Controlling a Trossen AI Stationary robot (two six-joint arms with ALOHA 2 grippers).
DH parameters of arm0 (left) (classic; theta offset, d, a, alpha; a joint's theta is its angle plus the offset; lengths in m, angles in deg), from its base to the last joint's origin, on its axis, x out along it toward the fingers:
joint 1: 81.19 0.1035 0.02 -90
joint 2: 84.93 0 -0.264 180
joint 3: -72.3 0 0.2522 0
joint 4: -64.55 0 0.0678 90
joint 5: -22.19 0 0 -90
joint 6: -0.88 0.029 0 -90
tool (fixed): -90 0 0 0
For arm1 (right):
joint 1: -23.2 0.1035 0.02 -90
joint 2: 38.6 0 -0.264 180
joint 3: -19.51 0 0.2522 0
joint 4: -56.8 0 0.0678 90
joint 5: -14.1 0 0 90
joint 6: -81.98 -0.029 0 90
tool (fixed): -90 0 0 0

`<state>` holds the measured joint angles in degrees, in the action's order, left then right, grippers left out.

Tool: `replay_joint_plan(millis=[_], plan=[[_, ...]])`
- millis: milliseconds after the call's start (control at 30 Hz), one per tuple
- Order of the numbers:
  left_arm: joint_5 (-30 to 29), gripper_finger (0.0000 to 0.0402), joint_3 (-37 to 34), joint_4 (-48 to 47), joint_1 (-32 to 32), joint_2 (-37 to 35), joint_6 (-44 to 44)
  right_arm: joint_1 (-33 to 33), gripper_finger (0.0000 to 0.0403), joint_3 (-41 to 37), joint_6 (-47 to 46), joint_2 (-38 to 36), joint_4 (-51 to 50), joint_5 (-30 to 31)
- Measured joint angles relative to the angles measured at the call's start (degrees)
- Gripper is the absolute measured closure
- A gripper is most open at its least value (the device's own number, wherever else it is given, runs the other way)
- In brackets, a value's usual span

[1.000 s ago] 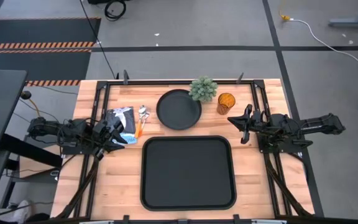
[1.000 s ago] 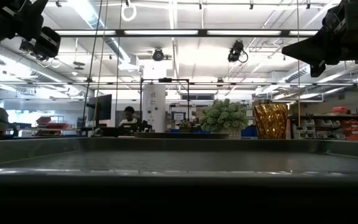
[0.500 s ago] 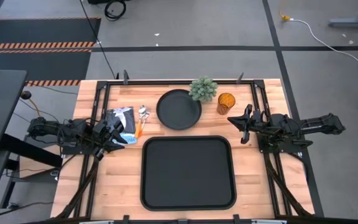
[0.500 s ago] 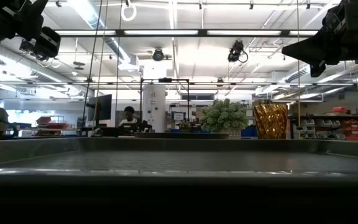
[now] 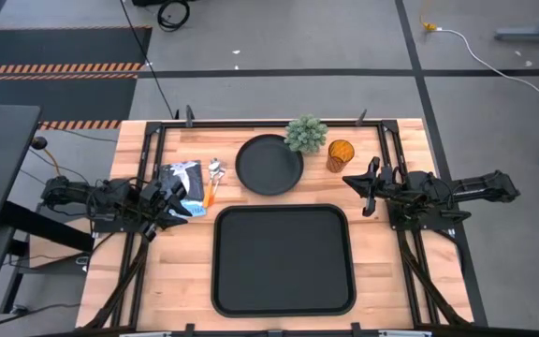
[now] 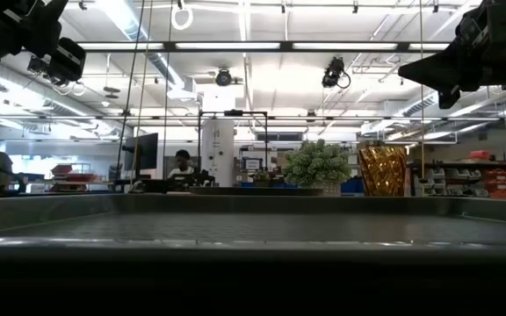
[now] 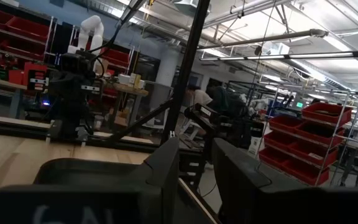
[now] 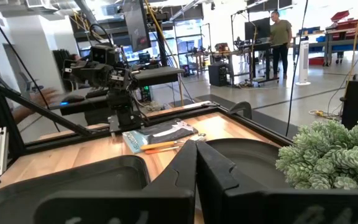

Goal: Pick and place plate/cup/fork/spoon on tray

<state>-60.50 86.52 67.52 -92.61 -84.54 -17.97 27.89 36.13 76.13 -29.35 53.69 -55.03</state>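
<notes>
**Both arms wait at the sides; each has its own near thing**

We see the tray (image 5: 284, 259) empty at the near middle of the table, and all four things lie beyond its far edge; the plate (image 5: 269, 165) sits just past that edge, with a small green plant (image 5: 306, 134) at its far right rim.

The right gripper (image 5: 356, 186) hovers to the right of the tray's far corner, its fingers nearly closed with only a thin slit between them and holding nothing; the cup (image 5: 341, 154) stands upright just beyond and slightly left of these fingertips, so the right arm is clearly the nearer one for it; the plant is close beside the cup.

The left gripper (image 5: 178, 201) hovers at the table's left side, its fingers a little apart and empty; the fork (image 5: 210, 193) and the spoon (image 5: 215, 171) lie side by side just to the right of its tips, next to a blue packet (image 5: 184, 180), their long axes running from the tray side toward the far edge, orange handles nearer the tray; we judge the left arm should take these, with the fingers closing across the handles.
</notes>
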Motion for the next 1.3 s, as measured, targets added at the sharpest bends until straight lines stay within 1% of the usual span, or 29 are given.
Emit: replay_joint_plan(millis=[1067, 1167, 1300], plan=[[0.00, 0.0296, 0.01, 0.17, -0.02, 0.00, -0.29, -0.01, 0.0394, 0.00, 0.00, 0.01, 0.00, -0.01], [-0.04, 0.0296, -0.01, 1.60, 0.00, 0.00, -2.36, -0.01, 0.0394, 0.01, -0.01, 0.01, 0.00, -0.01], [-0.39, 0.0296, 0.00, 6.13, -0.01, -0.04, -5.32, -0.02, 0.0394, 0.01, -0.02, -0.01, 0.00, 0.01]])
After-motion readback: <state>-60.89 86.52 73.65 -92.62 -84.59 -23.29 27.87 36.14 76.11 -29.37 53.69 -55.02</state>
